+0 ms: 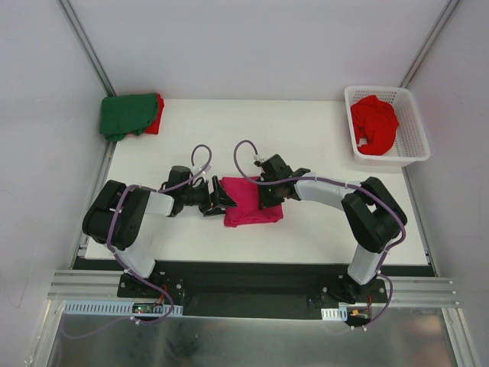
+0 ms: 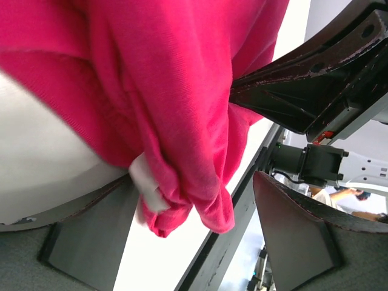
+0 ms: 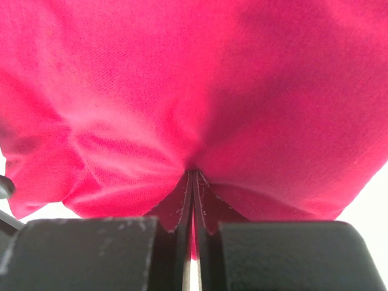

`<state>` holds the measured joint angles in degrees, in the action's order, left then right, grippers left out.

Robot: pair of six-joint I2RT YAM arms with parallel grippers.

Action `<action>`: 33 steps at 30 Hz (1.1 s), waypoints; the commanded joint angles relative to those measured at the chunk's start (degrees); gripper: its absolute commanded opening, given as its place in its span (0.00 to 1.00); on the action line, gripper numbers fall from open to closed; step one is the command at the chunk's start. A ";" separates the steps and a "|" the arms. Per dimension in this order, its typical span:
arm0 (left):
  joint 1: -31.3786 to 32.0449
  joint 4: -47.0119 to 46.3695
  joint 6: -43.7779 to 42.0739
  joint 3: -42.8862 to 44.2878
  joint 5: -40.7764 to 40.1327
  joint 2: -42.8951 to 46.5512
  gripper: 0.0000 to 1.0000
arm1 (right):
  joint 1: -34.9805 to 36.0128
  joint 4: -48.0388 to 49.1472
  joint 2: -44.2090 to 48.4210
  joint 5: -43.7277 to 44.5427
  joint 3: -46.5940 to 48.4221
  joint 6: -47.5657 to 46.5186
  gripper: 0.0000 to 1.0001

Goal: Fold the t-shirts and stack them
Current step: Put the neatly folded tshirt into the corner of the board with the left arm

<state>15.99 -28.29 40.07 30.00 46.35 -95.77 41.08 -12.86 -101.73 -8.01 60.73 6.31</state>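
Note:
A magenta-pink t-shirt [image 1: 248,202] lies bunched at the middle of the table. My right gripper [image 1: 269,195] is shut on its right edge; in the right wrist view the cloth [image 3: 194,91] fills the frame and a fold is pinched between the closed fingertips [image 3: 194,177]. My left gripper [image 1: 221,197] is at the shirt's left edge and stands open. In the left wrist view a hanging lump of the pink cloth [image 2: 188,182] with a white label [image 2: 147,185] sits between the wide-apart fingers [image 2: 297,236], not pinched. A folded dark green t-shirt [image 1: 126,115] lies on a red one [image 1: 157,115] at the back left.
A white lattice basket [image 1: 412,115] at the back right holds a crumpled red t-shirt [image 1: 374,124]. White walls and metal posts close in the back and sides. The table's front edge runs just behind the arm bases.

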 commanded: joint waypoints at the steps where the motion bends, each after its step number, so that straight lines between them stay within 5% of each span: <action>1: 2.99 10.02 -3.52 -2.67 -13.65 -5.39 0.80 | -0.56 -4.10 0.66 1.24 -0.26 -1.74 0.01; 22: 10.20 2.02 2.20 1.73 -13.21 -18.40 0.78 | -0.56 -3.84 1.54 1.07 -1.14 -1.30 0.01; 33: 11.96 0.52 3.43 3.66 -14.00 -22.00 0.64 | -0.56 -3.84 1.80 0.98 -1.40 -1.21 0.01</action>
<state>25.87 -43.27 49.63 37.04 45.95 -110.02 40.69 -13.93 -101.21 -7.97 60.47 6.07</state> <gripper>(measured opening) 0.646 0.015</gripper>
